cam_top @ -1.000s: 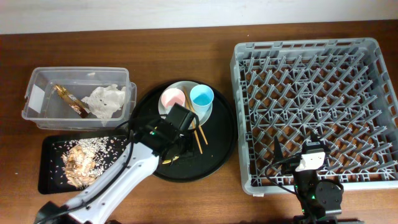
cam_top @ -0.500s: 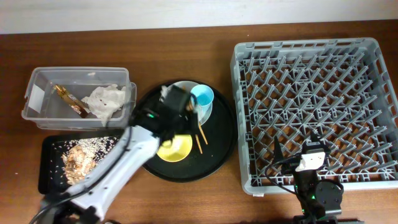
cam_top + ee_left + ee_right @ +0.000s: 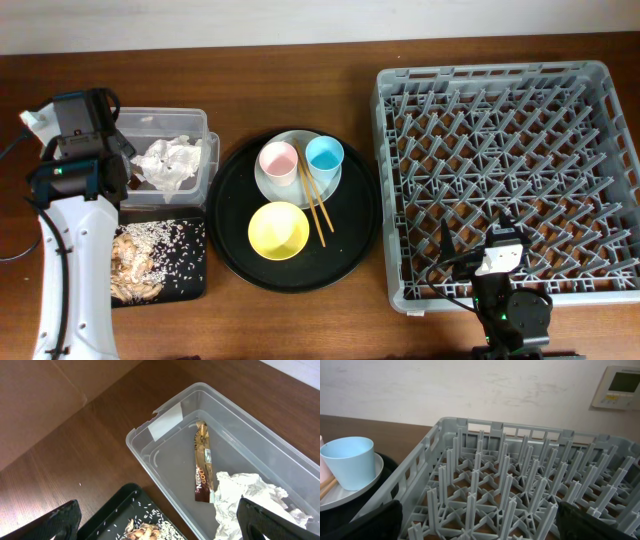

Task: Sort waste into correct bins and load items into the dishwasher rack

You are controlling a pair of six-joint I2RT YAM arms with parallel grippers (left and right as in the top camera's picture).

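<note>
The sorting half looks finished. The left hand (image 3: 160, 525) hangs with its fingers spread wide and nothing between them, directly above the near corner of the clear tub (image 3: 145, 455). Ahead of it, inside the tub, lies the gold-brown wrapper (image 3: 202, 462), and just toward the right finger from that sits the crumpled napkin (image 3: 250, 497). Below the hand, on its near side, the shallow black tray (image 3: 120, 510) holds the food scraps (image 3: 145, 527) and rice.

The loading half has not begun. The right hand (image 3: 480, 527) is also parted and empty, poised over the near edge of the dishwasher rack (image 3: 382, 150), whose pegs run away ahead of it with nothing on them. Every dish waits well off to that hand's left on the round black tray (image 3: 350, 240) on the counter: the pink cup (image 3: 278, 160) and blue cup (image 3: 324, 155) stand on the plate (image 3: 290, 190), the chopsticks (image 3: 315, 205) lean across its edge, and the yellow bowl (image 3: 278, 230) sits beside it. By this reckoning, five items remain to be moved into the rack.
</note>
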